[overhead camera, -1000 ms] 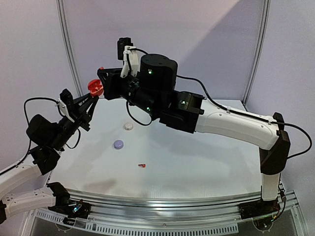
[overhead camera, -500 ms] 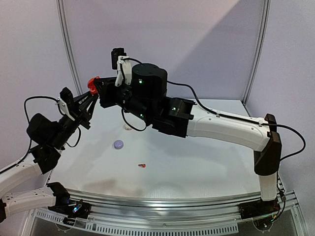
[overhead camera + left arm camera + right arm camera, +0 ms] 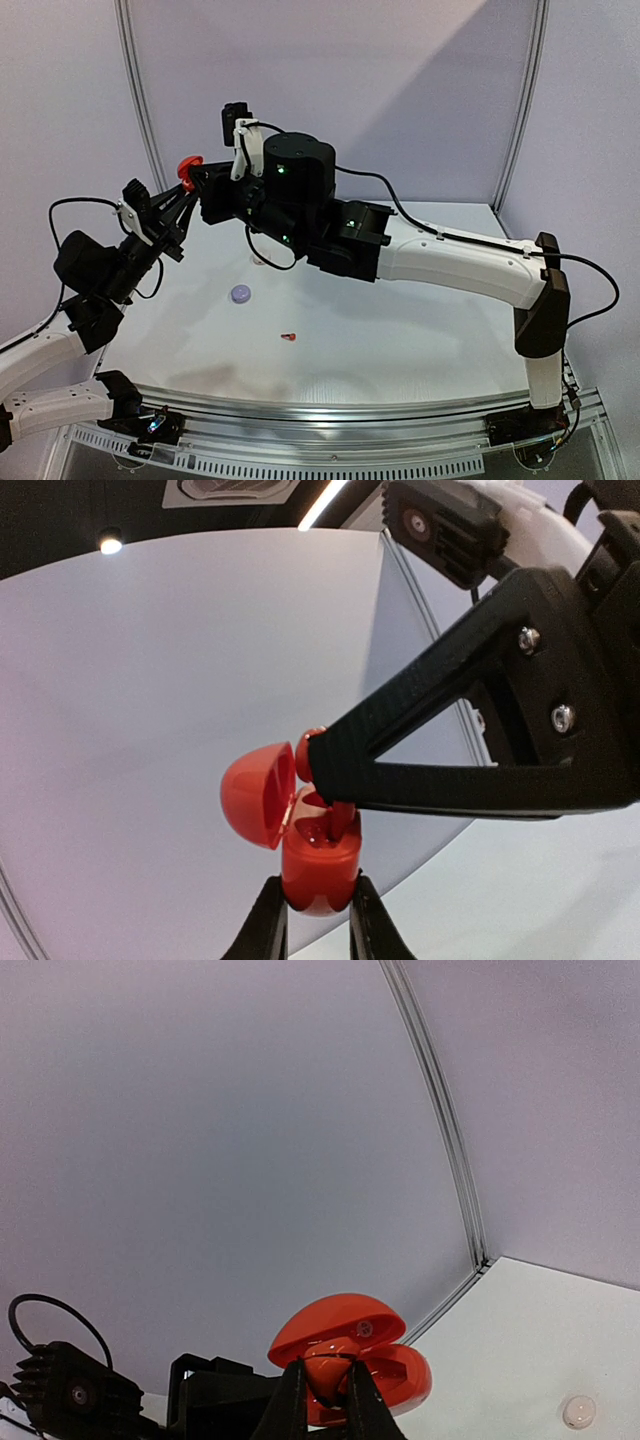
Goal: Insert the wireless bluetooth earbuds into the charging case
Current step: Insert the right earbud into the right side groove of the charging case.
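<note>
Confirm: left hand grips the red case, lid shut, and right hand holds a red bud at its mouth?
The lid is wrong: it stands open, swung to the side, clear in the left wrist view. The rest stands: the left hand grips the red case, and the right hand holds a red bud at its mouth.

A robotics lab booth: white table [image 3: 400, 340] enclosed by plain pale backdrop panels [image 3: 400, 90], aluminium rail [image 3: 330, 410] at its near edge.

Overhead, red charging case [image 3: 187, 167] largely masked by right gripper [image 3: 197, 180]; its pinched red earbud [image 3: 338, 822] shows only partly. White case [image 3: 258, 263], left of the table's centre, apparently part-hidden by right arm [image 3: 340, 240].
</note>
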Motion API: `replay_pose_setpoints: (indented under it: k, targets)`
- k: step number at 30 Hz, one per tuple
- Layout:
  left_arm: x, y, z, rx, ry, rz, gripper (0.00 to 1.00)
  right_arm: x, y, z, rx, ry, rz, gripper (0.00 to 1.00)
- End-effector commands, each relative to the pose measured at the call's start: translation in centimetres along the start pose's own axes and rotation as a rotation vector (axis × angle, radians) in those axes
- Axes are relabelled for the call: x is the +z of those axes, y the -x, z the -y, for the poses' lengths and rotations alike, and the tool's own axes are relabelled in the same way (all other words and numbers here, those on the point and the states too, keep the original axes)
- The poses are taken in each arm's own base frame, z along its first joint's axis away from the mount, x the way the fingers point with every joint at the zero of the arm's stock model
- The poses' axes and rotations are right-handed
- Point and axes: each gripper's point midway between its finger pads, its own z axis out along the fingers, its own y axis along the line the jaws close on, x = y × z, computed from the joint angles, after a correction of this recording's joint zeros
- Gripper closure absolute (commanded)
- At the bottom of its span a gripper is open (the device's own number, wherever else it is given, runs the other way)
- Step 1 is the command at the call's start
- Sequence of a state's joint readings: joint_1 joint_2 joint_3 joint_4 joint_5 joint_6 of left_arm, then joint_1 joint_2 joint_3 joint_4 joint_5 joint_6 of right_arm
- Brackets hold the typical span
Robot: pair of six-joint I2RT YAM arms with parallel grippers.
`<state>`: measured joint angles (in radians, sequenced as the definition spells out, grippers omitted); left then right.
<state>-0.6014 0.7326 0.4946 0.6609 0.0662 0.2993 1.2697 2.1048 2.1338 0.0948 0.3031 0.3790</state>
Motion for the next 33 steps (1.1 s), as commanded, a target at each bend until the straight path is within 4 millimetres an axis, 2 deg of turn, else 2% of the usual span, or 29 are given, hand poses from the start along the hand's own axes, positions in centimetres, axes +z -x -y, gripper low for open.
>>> replay_pose_setpoints:
  k: [1,5,8,13,22,25,33]
  targets:
    - [0.1,1.0,0.1,0.007,-0.005,0.027,1.00,-0.2,2.2,-0.3,-0.029,-0.009,0.056,1.00]
    - [0.0,0.8,0.2,0.004,-0.007,0.018,1.00,-0.7,3.7,-0.9,-0.053,0.006,0.086,1.00]
    - [0.0,0.7,0.2,0.004,-0.008,0.015,1.00,-1.0,4.3,-1.3,-0.063,0.013,0.094,1.00]
    - [-0.1,0.8,0.2,0.002,-0.008,0.017,1.00,-1.1,4.0,-1.2,-0.068,-0.001,0.092,1.00]
    - [-0.2,-0.2,0.5,0.001,-0.016,-0.016,1.00,-1.8,5.9,-2.1,-0.101,0.007,0.146,1.00]
    - [-0.2,-0.1,0.3,-0.002,-0.009,-0.015,1.00,-1.8,5.5,-1.7,-0.110,-0.010,0.131,1.00]
    - [-0.1,1.0,0.1,0.006,-0.007,0.020,1.00,-1.1,3.0,-0.4,-0.089,-0.062,0.066,1.00]
